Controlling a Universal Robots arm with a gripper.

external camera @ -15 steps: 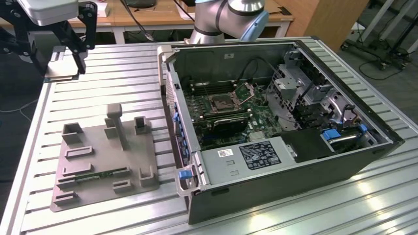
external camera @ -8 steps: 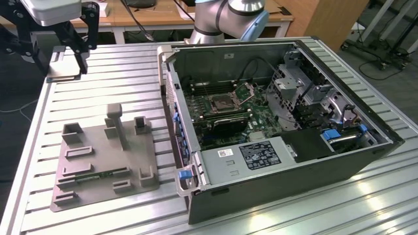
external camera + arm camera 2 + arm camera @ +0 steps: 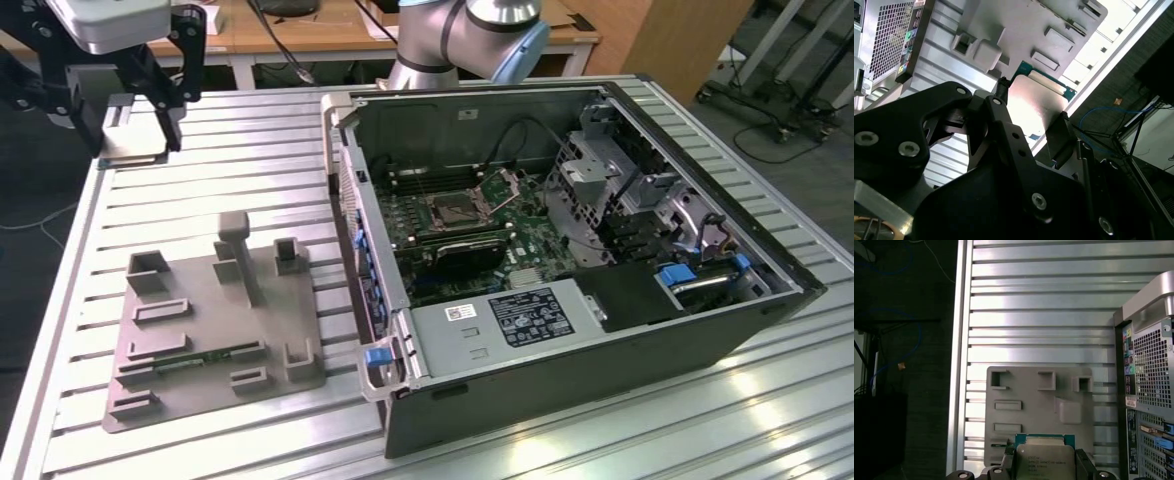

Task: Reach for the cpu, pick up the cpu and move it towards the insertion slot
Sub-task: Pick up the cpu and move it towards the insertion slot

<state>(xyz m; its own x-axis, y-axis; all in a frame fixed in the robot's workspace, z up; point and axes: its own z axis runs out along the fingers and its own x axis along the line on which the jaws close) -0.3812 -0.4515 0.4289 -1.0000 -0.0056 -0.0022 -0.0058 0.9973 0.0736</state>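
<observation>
Ribbed metal table [image 3: 227, 150], open computer case [image 3: 601, 370]. Gripper [image 3: 134, 135] well apart from case, on exterior view's left. Jaws clenched on opposite edges of cpu [image 3: 1044, 462]. Chip square, no long axis, metal plate facing first wrist camera. Insertion slot [image 3: 447, 208] inside case, flap raised.

Case wall [image 3: 347, 200] stands between claw [image 3: 134, 135] and insertion slot [image 3: 451, 210].

Silver cpu [image 3: 1045, 460] aloft, insertion slot [image 3: 451, 210] open

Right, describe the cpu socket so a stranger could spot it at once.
Look into the open computer case on the slatted metal table. On its green motherboard lies the insertion slot, a square dark socket. Only it has a shiny metal frame with a raised flap.
</observation>
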